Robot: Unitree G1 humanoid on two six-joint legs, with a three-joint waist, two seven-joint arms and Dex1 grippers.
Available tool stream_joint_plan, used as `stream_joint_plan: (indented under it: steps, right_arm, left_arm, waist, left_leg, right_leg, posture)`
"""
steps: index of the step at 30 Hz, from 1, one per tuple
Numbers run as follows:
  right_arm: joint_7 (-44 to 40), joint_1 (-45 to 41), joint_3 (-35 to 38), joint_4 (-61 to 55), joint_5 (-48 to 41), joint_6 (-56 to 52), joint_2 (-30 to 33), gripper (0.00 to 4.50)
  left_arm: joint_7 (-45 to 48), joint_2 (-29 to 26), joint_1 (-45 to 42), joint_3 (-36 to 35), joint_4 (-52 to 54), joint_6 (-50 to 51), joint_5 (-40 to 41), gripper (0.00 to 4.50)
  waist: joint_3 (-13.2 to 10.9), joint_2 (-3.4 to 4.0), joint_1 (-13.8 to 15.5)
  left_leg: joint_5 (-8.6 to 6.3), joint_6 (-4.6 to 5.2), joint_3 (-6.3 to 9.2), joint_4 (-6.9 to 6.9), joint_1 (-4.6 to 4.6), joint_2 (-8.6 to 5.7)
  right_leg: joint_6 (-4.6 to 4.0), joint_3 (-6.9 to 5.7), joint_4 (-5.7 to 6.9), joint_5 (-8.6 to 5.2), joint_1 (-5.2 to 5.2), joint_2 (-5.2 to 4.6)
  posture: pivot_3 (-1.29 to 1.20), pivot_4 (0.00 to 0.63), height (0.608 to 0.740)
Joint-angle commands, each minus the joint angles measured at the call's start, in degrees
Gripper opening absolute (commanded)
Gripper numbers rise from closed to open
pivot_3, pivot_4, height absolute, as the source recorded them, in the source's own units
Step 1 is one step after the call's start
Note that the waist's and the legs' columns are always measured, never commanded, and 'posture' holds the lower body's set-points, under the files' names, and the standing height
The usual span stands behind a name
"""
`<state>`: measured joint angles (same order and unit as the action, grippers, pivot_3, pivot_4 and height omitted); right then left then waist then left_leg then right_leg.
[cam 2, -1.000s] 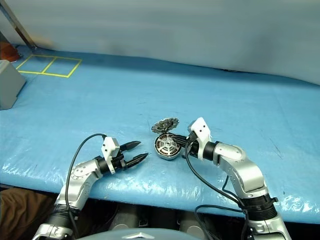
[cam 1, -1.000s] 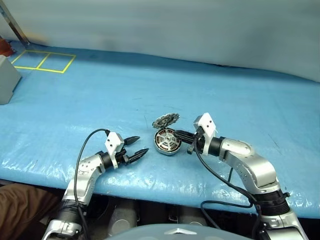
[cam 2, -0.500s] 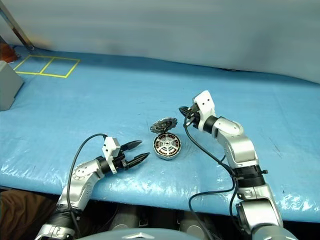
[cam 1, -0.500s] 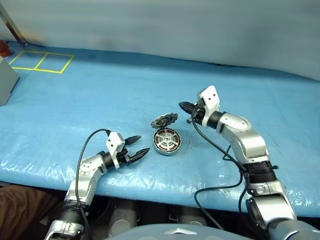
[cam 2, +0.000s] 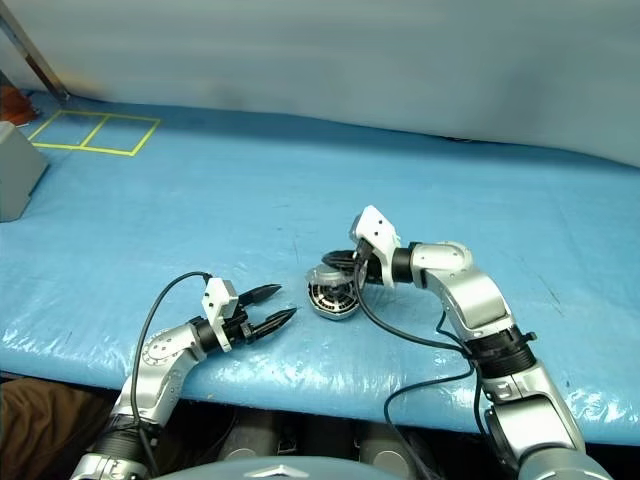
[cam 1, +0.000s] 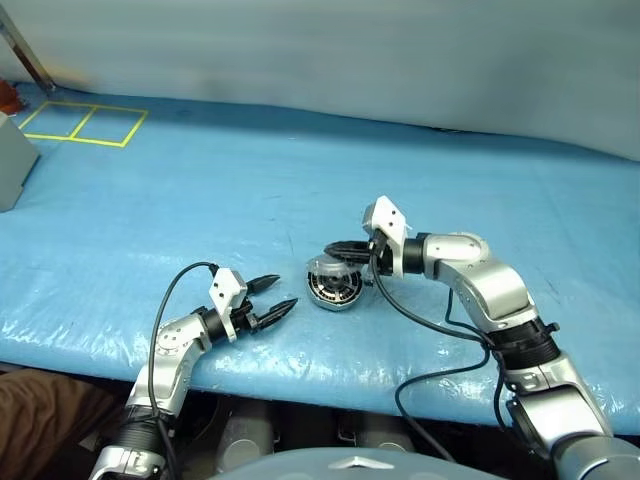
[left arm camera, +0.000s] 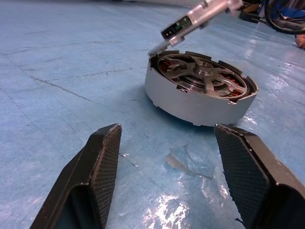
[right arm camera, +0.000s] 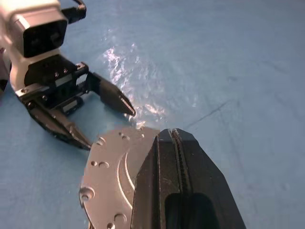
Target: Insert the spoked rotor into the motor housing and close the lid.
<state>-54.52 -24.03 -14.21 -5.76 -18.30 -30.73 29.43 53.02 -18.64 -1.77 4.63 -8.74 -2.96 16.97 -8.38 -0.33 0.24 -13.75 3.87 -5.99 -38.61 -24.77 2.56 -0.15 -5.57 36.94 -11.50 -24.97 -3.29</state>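
A: Idling near the table edge: left gripper (cam 1: 274,294), fingers spread, empty, aimed at the housing (left arm camera: 200,98). Probably parked to brace it if it slides.

B: Rotor?

A: Rotor (left arm camera: 202,76) is already seated in the housing, spokes showing inside the copper ring. Housing sits on the blue mat (cam 1: 200,190) just beyond the left fingertips, not touching them.

B: And the lid?

A: Lid (right arm camera: 112,179) is hinged at the far rim, tipped partway over the housing, pale face up. Right gripper (right arm camera: 176,138) has its fingers pressed together with nothing pinched, tip lying on top of the lid. Closed fingers make a blunt pusher, so I'd say it's folding the lid down.

B: Closed yet?

A: No, a gap shows on the near side. Last step, judging by this.
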Motion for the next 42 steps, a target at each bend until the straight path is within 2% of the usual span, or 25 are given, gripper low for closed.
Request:
stream_joint_plan:
  steps: [1, 15, 22, 26, 33, 42]
  right_arm:
    - [0.7, 1.9, 0.0, -4.6, 0.3, -0.7, 0.8, 0.02]
    - [8.9, 9.6, -1.4, -1.2, 5.7, 2.0, -1.3, 0.02]
    - [7.7, 11.8, 2.5, -4.4, -0.1, 1.1, -3.4, 0.02]
    - [7.5, 12.5, 3.8, -6.8, -2.3, 0.9, -3.6, 1.19]
    - [11.7, 12.4, 4.5, -4.7, -0.3, 4.8, -6.7, 3.52]
    - [11.7, 13.1, 2.2, -3.2, 3.7, 7.4, -5.7, 3.52]
  left_arm:
    - [0.3, -0.1, -0.5, -0.3, 2.1, -0.6, 0.9, 3.28]
    - [0.9, -0.1, -1.0, 0.2, 1.9, -0.1, 0.6, 3.28]
    - [0.9, 0.1, -0.7, 0.3, 1.8, -0.2, 0.7, 3.28]
    - [1.0, 0.1, -0.7, 0.4, 1.5, -0.4, 0.6, 3.28]
    - [1.0, 0.4, -1.2, 0.8, 1.0, -0.5, 0.2, 3.28]
    - [1.1, 0.4, -1.0, 0.8, 1.1, -0.3, 0.1, 3.28]
  waist:
    - [0.0, 0.01, -0.1]
    - [0.0, -0.01, -0.1]
    - [0.0, -0.03, 0.0]
    - [0.0, -0.03, 0.0]
    - [0.0, -0.02, 0.0]
    - [0.0, -0.01, -0.1]
  left_leg:
    - [0.00, 0.00, 0.00, 0.00, 0.02, 0.00]
    - [-0.01, -0.02, 0.02, -0.02, 0.19, 0.00]
    - [-0.08, -0.14, 0.05, -0.03, 0.30, 0.00]
    - [-0.03, -0.03, 0.05, -0.03, 0.16, 0.00]
    - [-0.02, -0.02, 0.04, -0.03, 0.08, 0.00]
    - [-0.02, -0.01, 0.03, -0.03, 0.07, -0.01]
  right_leg:
    - [0.00, 0.00, 0.01, 0.00, 0.00, 0.00]
    - [0.00, -0.02, -0.03, -0.01, 0.10, -0.01]
    - [0.00, -0.02, -0.05, -0.01, 0.03, -0.05]
    - [0.00, -0.02, -0.05, -0.01, -0.08, -0.04]
    - [0.00, -0.03, -0.03, -0.01, -0.09, -0.01]
    - [0.00, -0.02, -0.04, -0.01, -0.08, -0.01]
  posture:
    - [0.00, 0.150, 0.740]
    - [0.00, 0.150, 0.740]
    - [0.00, 0.150, 0.740]
    - [0.00, 0.150, 0.740]
    - [0.00, 0.150, 0.740]
    - [0.00, 0.150, 0.740]
